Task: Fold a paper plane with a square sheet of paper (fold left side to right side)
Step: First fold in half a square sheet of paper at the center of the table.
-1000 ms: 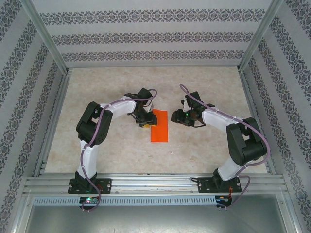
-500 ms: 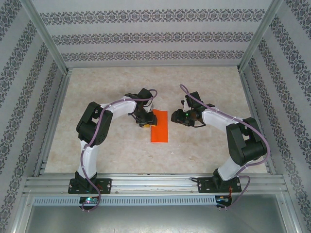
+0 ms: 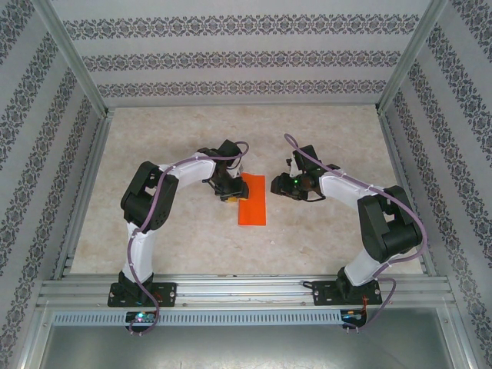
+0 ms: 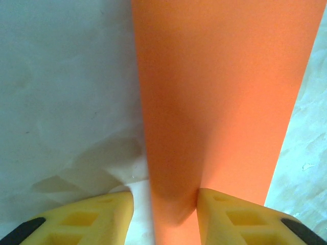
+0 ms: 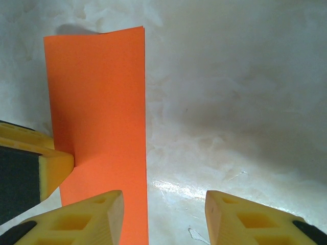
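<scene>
Two grippers, one folded sheet; nothing has shifted since the earlier frames.
The square sheet of paper (image 3: 253, 201), folded into a narrow orange strip, lies flat mid-table (image 3: 330, 138) on pale marbled board, with patterned walls (image 3: 231, 58) around. Both arms bend inward, wrists low. The left gripper (image 4: 164, 196) and right gripper (image 5: 163, 196) each have fingers apart, straddling a long edge.

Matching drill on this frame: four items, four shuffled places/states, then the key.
1. paper
2. left hand
3. right hand
4. table

A. pale, marbled
B. jaws apart, at the paper's right side
C. orange, folded into a narrow strip
D. jaws apart, astride the paper's left edge

Pairs: 1-C, 2-D, 3-B, 4-A
</scene>
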